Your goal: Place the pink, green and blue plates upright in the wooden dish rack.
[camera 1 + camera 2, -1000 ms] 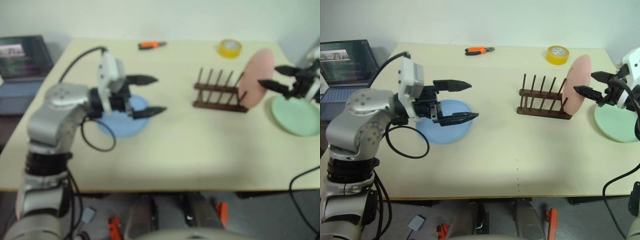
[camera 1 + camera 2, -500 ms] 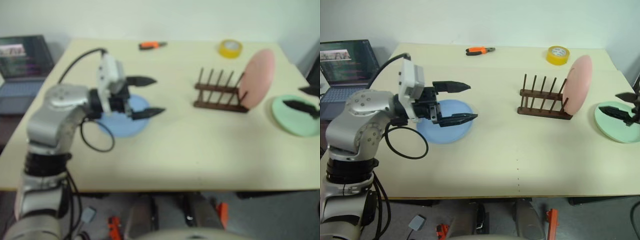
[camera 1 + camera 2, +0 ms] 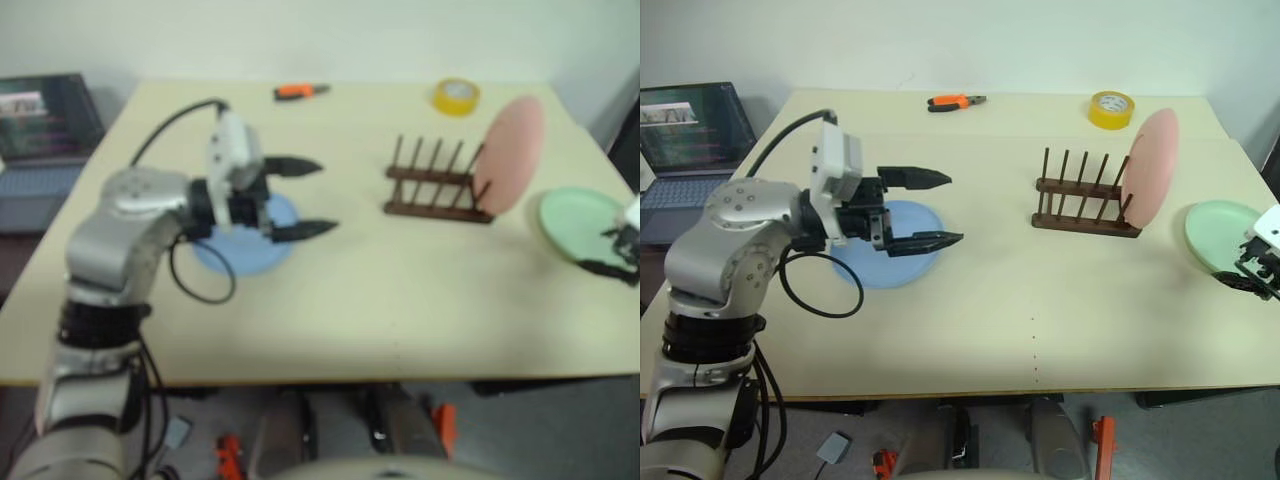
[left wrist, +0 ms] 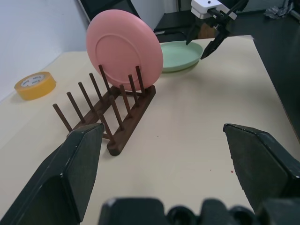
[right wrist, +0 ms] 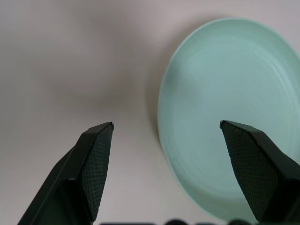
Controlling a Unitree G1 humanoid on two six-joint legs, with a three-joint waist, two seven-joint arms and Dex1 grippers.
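Right eye view: we see pink plate (image 3: 1150,167) upright in wooden dish rack (image 3: 1086,205); green plate (image 3: 1223,232) flat under our spread, empty right gripper (image 3: 1247,277); left gripper (image 3: 930,211) spread, empty above blue plate (image 3: 885,258).

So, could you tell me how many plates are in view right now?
3. The pink plate stands upright in the wooden dish rack; the green plate and the blue plate lie flat on the table.
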